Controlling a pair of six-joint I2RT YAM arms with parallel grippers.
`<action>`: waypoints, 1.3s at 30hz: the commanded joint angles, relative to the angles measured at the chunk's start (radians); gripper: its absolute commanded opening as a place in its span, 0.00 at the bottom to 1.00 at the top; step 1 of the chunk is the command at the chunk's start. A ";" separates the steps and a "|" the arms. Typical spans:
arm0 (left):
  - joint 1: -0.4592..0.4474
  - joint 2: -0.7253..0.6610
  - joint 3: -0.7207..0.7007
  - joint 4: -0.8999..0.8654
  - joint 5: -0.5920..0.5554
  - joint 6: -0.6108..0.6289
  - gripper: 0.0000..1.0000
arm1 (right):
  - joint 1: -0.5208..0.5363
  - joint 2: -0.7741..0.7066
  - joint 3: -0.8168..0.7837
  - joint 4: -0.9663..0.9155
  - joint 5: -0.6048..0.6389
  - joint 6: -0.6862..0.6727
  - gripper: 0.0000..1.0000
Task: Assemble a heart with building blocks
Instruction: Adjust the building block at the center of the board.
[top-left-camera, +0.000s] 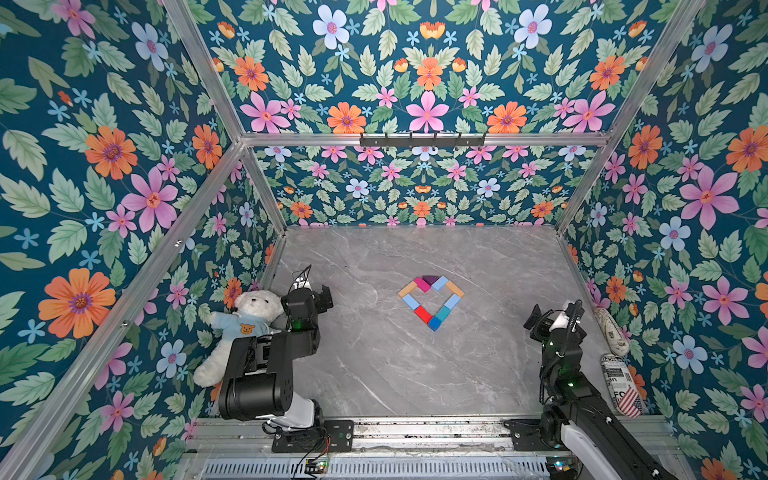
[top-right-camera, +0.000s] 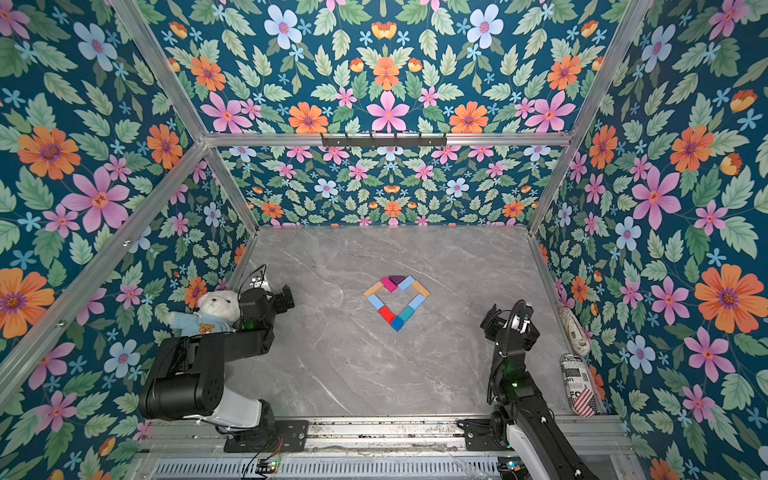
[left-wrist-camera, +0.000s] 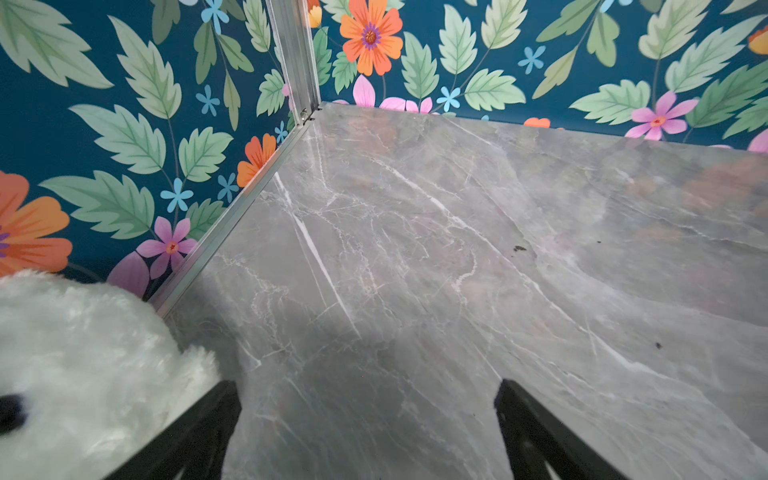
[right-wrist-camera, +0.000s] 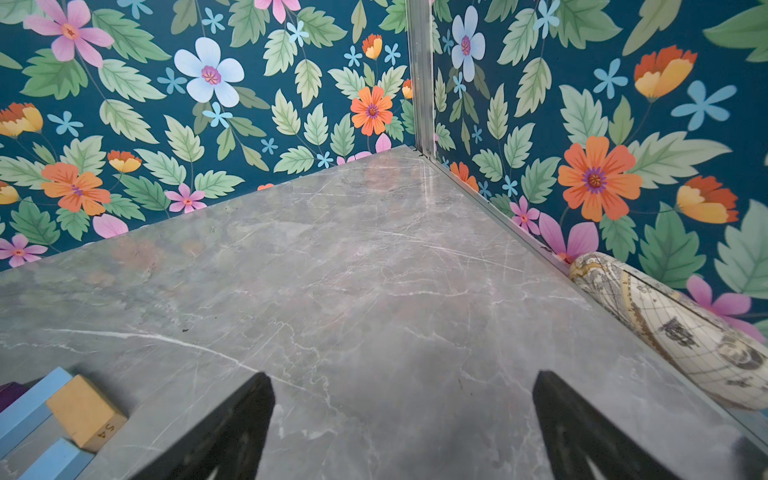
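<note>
The heart (top-left-camera: 452, 301) (top-right-camera: 417, 302) lies flat mid-table in both top views, a hollow outline of coloured building blocks. Its purple wedge (top-left-camera: 430, 279) sits at the far notch and its dark blue cube (top-left-camera: 434, 323) at the near point. My left gripper (top-left-camera: 326, 297) (left-wrist-camera: 368, 390) hovers open and empty well to the heart's left, beside the teddy. On the heart's right, my right gripper (top-left-camera: 533, 316) (right-wrist-camera: 401, 382) is open and empty too. A tan block (right-wrist-camera: 85, 411) and light blue blocks (right-wrist-camera: 29, 407) of the heart show at the edge of the right wrist view.
A white teddy bear (top-left-camera: 245, 320) (left-wrist-camera: 75, 353) in a blue shirt leans against the left wall, touching the left arm. A map-printed roll (top-left-camera: 611, 332) (right-wrist-camera: 673, 328) and a newspaper-print roll (top-left-camera: 621, 384) lie along the right wall. Floral walls close in the grey marble table (top-left-camera: 374, 365).
</note>
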 joint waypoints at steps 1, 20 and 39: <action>0.000 -0.009 -0.010 0.065 0.051 -0.004 1.00 | 0.000 -0.001 0.005 -0.020 -0.039 -0.028 0.99; -0.028 -0.203 0.282 -0.500 -0.028 -0.212 1.00 | 0.372 0.596 0.875 -0.887 -0.384 -0.101 0.45; -0.193 -0.240 0.311 -0.636 -0.044 -0.297 1.00 | 0.570 0.998 0.970 -0.874 -0.538 0.035 0.18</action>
